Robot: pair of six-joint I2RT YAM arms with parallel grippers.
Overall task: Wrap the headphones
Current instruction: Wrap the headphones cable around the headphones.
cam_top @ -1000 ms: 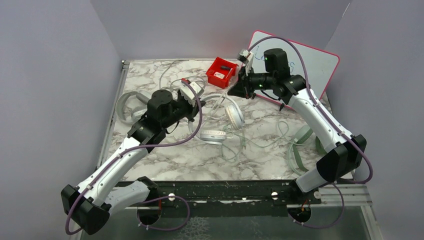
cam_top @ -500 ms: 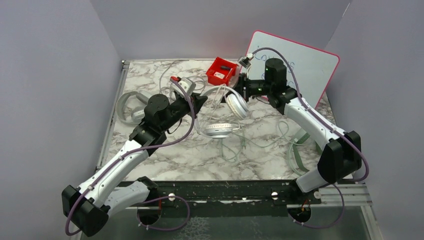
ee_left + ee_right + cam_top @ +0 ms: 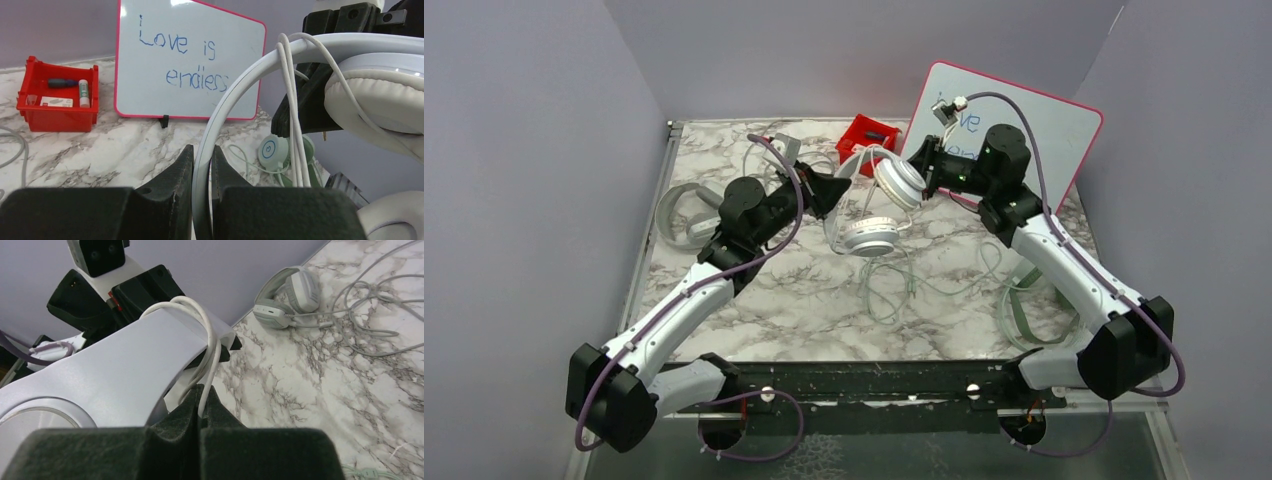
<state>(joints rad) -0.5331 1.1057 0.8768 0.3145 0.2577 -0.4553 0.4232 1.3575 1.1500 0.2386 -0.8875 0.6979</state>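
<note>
The white headphones (image 3: 870,236) hang off the table between my two grippers, one cup low and the other cup (image 3: 898,180) up near my right gripper. My left gripper (image 3: 834,188) is shut on the white headband (image 3: 235,85), its fingertips (image 3: 186,160) pinching the band edge-on. My right gripper (image 3: 921,168) is shut on the thin white cable (image 3: 206,365), which loops over the headband (image 3: 130,365) in a couple of turns. A grey pair (image 3: 680,214) lies at the far left. A pale mint pair (image 3: 1022,300) lies at the right.
A red bin (image 3: 867,138) holding a few small items stands at the back behind the lifted headphones. A pink-framed whiteboard (image 3: 1034,125) leans at the back right. Loose thin cables (image 3: 894,290) trail across the marble table (image 3: 774,310) in the middle and at the back left.
Both grippers rose and carried the white headphones up and towards the back. The right gripper turned, staying near the red bin. The left gripper reached further towards the back.
</note>
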